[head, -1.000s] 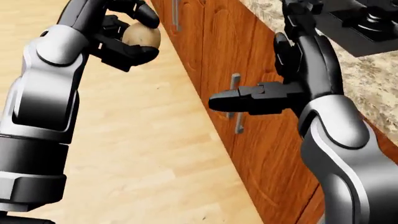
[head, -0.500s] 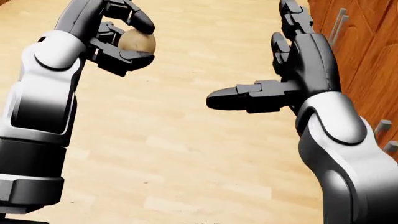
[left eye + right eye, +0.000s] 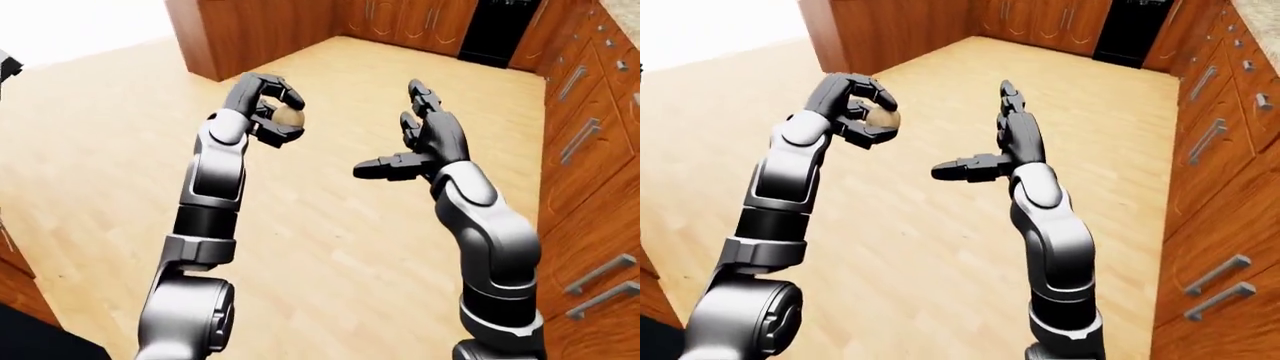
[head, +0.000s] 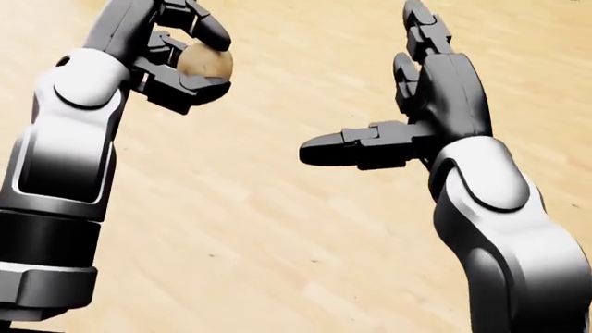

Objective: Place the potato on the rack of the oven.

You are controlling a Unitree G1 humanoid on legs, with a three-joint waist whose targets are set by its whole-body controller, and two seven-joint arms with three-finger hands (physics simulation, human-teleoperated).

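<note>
wood floor [image 3: 330, 247] | cabinets [image 3: 590, 187] right, handles | dark appliance [image 3: 497, 30] top

A pale, light-toned wooden plank floor [image 3: 330, 247] is filling most of both eye views and the whole of the head view, its boards running diagonally. Reddish-brown wooden cabinets [image 3: 590, 187] with slim grey metal bar handles [image 3: 598, 273] are lining the right edge of the left-eye view. More of the same reddish-brown cabinetry [image 3: 260, 30] is standing across the top of that view, jutting out as a corner block at upper left. A tall black panel [image 3: 495, 30] is sitting between cabinet fronts at the upper right. A bright white area [image 3: 80, 26] is glowing in the upper left corner.
</note>
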